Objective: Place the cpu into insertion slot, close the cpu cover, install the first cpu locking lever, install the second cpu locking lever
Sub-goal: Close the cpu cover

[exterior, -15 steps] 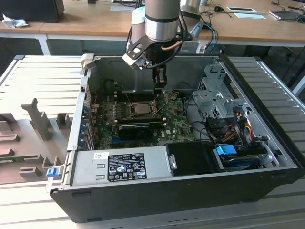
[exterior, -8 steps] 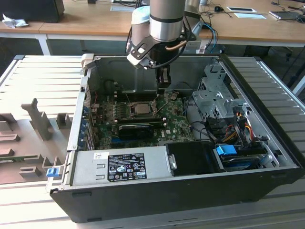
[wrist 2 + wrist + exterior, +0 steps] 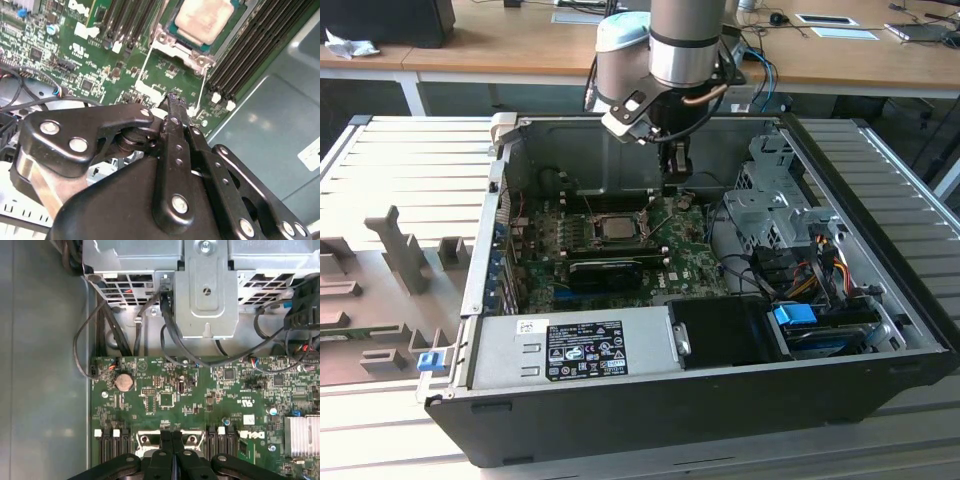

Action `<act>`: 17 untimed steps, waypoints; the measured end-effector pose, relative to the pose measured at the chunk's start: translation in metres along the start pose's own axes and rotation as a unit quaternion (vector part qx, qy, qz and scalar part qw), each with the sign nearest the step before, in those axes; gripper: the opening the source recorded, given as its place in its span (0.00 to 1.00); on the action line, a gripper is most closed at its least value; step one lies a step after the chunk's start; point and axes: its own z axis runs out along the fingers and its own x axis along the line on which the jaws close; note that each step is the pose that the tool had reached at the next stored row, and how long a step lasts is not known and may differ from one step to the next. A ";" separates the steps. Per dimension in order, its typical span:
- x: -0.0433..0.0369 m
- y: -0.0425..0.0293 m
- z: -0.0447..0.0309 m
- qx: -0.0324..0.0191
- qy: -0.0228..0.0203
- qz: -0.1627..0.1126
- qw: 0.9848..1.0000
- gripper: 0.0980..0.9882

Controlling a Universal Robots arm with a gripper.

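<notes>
The cpu [image 3: 615, 228] [image 3: 204, 19] lies flat in its socket on the green motherboard [image 3: 690, 260], its pale silver top showing. The silvery cpu cover [image 3: 186, 51] frames it and looks lowered. Two thin wire locking levers [image 3: 141, 70] [image 3: 204, 90] run out from the socket's corners; I cannot tell whether they are latched. My gripper [image 3: 677, 190] [image 3: 172, 98] [image 3: 171, 452] hangs just above the board beside the socket, on the exterior view's right of it. Its black fingers are pressed together and hold nothing.
A black card [image 3: 605, 270] lies in front of the socket. The power supply [image 3: 575, 350] fills the case front, with the drive cage [image 3: 770, 200] [image 3: 207, 290] and loose cables [image 3: 810, 270] on the exterior view's right. Memory slots [image 3: 250, 50] flank the socket.
</notes>
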 end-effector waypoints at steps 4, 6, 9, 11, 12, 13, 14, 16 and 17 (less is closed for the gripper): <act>0.0002 0.0062 0.0005 0.000 0.000 0.000 1.000 0.01; 0.0003 0.0093 0.0007 0.000 0.000 0.000 1.000 0.01; 0.0003 0.0172 0.0014 0.000 0.000 0.000 1.000 0.01; 0.0003 0.0191 0.0016 0.000 0.000 0.000 1.000 0.01; 0.0003 0.0203 0.0019 0.000 0.000 0.000 1.000 0.01; 0.0003 0.0211 0.0024 0.000 0.000 -0.001 1.000 0.01; 0.0003 0.0229 0.0034 0.000 0.000 -0.002 1.000 0.01; 0.0003 0.0254 0.0061 0.000 0.000 -0.005 1.000 0.01; 0.0003 0.0260 0.0077 0.000 0.000 -0.008 1.000 0.01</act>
